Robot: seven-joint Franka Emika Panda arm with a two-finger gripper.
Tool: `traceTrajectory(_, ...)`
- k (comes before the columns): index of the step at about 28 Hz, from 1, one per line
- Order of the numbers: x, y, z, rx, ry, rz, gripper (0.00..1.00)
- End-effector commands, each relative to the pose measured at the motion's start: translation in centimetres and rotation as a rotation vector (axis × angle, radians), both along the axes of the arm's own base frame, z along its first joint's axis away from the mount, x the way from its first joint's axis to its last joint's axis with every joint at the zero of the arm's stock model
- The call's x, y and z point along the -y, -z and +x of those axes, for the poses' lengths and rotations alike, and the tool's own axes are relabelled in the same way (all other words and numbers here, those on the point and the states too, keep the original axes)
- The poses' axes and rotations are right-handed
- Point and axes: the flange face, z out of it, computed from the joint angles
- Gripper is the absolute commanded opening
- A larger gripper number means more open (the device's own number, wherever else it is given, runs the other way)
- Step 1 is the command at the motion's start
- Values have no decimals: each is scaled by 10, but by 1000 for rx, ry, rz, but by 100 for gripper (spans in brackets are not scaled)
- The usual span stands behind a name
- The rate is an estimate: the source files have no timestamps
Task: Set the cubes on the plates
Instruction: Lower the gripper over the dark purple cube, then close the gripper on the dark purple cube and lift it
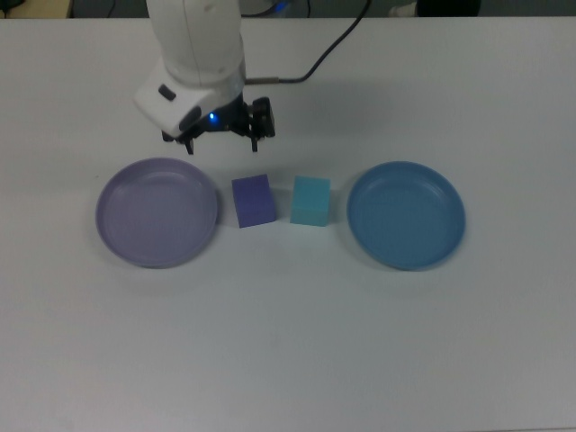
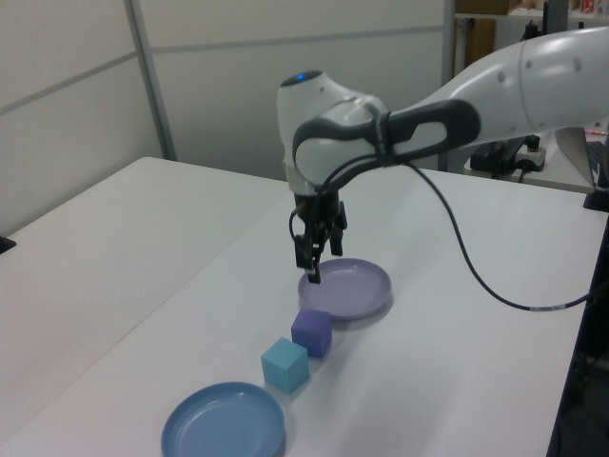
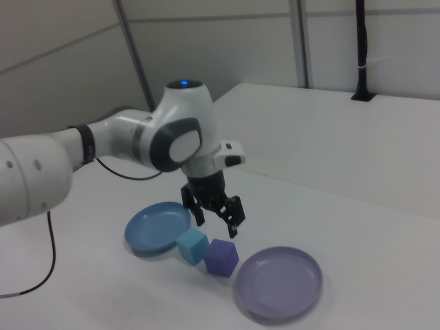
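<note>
While you look across the three views, read the scene as follows.

Lavender plate: it holds nothing; you see it at the top view's left, flat on the white table.
Blue plate: it also holds nothing; it sits at the top view's right, well apart from the lavender one.
Purple cube: it rests on the table between the two plates, just beside the lavender plate's rim, not on it.
Teal cube: it rests on the table just beside the purple cube with a narrow gap, nearer the blue plate.
Order in a row: in the top view, left to right, you get lavender plate, purple cube, teal cube, blue plate.
Claw: its two black fingers are spread apart and pinch nothing; it points down and hangs in the air above the table.
Claw position: in the top view it lies above the purple cube and the near edge of the lavender plate; in the right view it hangs over the two cubes, clear of both.
Arm: white with dark joints; a black cable loops from it over the table.
Cut off: the arm's base lies outside every view, and in the top view the arm runs out of the upper edge.
Hidden: in the top view the white wrist housing covers the upper part of the claw.
Lights: you can see a small blue light on the wrist.
Writing: no lettering can be read on the plates, cubes or arm.
</note>
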Motion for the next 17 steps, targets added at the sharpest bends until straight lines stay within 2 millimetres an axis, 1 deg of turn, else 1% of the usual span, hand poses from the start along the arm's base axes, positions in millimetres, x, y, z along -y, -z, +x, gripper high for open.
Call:
traceTrajectory(1,-19,28,8,-22,-60,-26,100)
traceTrajectory(6,-33,48,6,-56,-92,-45,100)
traceTrajectory(10,-35,61,7,-70,-101,-56,100)
traceTrajectory(11,-40,68,9,-70,-107,-58,100)
traceTrajectory(13,-45,75,11,-64,-105,-60,100)
traceTrajectory(17,-49,97,16,-63,-93,-104,100)
